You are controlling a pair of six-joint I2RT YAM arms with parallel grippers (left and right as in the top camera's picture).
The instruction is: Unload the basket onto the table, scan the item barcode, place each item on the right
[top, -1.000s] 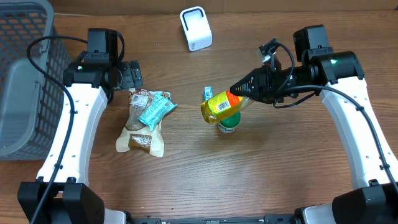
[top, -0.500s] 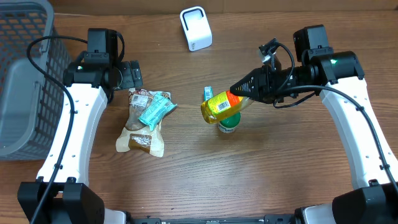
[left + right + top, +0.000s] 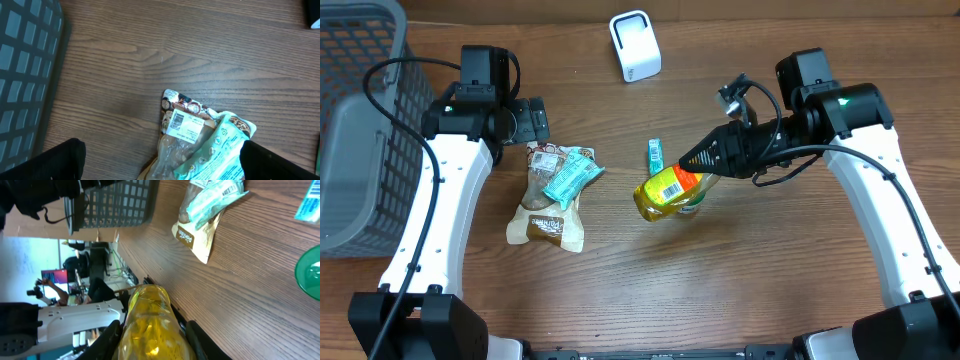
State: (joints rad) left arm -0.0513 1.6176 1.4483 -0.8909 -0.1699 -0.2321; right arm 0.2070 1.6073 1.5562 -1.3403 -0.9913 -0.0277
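My right gripper (image 3: 708, 160) is shut on a yellow bottle (image 3: 667, 189), which hangs tilted over the middle of the table, its white barcode label facing up. In the right wrist view the bottle (image 3: 150, 322) fills the gap between both black fingers (image 3: 107, 339) of the right gripper (image 3: 152, 342). A white scanner (image 3: 635, 45) stands at the table's far edge, well apart from the bottle. My left gripper (image 3: 532, 122) stands open at the left, just above the top end of the snack bags; in its own view the left gripper (image 3: 162, 165) holds nothing.
A brown snack bag (image 3: 548, 205) lies under a teal packet (image 3: 570, 175) left of centre. A green lid (image 3: 690, 203) sits below the bottle, a small teal sachet (image 3: 655, 153) behind it. A grey mesh basket (image 3: 355, 130) fills the far left.
My right arm has swung the bottle left and toward the front, turning its barcode label more upward. The left arm has not moved.
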